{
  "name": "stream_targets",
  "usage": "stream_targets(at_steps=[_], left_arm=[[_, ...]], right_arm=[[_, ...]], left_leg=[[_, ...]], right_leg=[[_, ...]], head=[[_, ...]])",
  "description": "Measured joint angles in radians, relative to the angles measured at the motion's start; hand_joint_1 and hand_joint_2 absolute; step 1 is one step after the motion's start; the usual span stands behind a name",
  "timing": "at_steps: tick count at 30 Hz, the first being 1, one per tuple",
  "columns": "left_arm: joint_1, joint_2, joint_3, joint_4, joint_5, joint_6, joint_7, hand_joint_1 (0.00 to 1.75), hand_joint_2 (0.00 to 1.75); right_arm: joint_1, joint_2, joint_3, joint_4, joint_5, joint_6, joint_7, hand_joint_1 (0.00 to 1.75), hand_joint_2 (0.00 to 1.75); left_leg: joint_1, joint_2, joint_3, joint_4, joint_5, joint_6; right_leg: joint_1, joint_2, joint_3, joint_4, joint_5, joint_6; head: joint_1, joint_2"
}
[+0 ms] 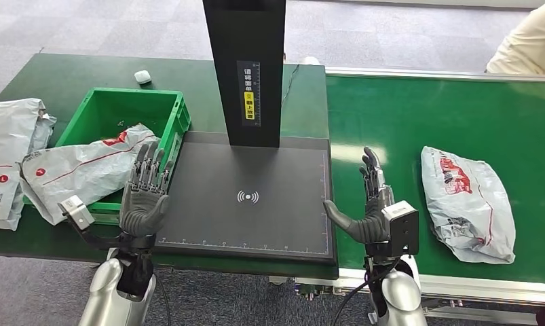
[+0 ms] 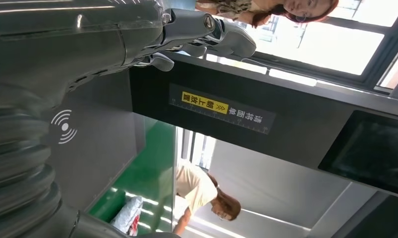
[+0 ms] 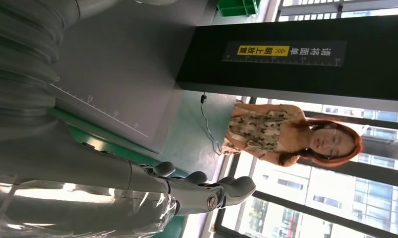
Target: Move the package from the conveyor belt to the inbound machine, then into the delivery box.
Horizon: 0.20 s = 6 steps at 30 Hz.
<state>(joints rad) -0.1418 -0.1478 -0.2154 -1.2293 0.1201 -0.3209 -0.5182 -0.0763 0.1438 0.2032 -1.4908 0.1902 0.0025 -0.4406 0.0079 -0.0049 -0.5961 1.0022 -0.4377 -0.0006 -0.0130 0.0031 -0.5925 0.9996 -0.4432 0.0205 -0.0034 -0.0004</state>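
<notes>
A grey plastic package (image 1: 467, 202) with red print lies on the green conveyor belt (image 1: 405, 122) at the right. My right hand (image 1: 370, 204) is open with fingers straight, held upright between the package and the inbound machine's black plate (image 1: 256, 197). It holds nothing. My left hand (image 1: 144, 193) is open too, hovering at the plate's left edge beside the green delivery box (image 1: 127, 109), which has a grey package (image 1: 86, 166) draped over its near wall. In the right wrist view a woman shows beyond my fingers (image 3: 206, 191).
The machine's black post (image 1: 244, 68) rises at the back of the plate. More grey packages (image 1: 8, 156) lie at the far left. A small white object (image 1: 142, 77) sits on the table behind the box. A person's sleeve (image 1: 531, 41) shows at the top right.
</notes>
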Motion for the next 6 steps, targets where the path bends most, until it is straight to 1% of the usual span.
stream_targets(at_steps=[6], left_arm=[[0.023, -0.008, 0.017, -0.041, -0.069, 0.019, 0.000, 0.00, 1.75]], right_arm=[[-0.003, 0.005, -0.003, 0.004, 0.019, 0.001, 0.000, 0.00, 1.75]], left_leg=[[0.000, 0.000, 0.000, 0.000, 0.000, 0.000]], right_leg=[[0.000, 0.000, 0.000, 0.000, 0.000, 0.000]], head=[[0.000, 0.000]])
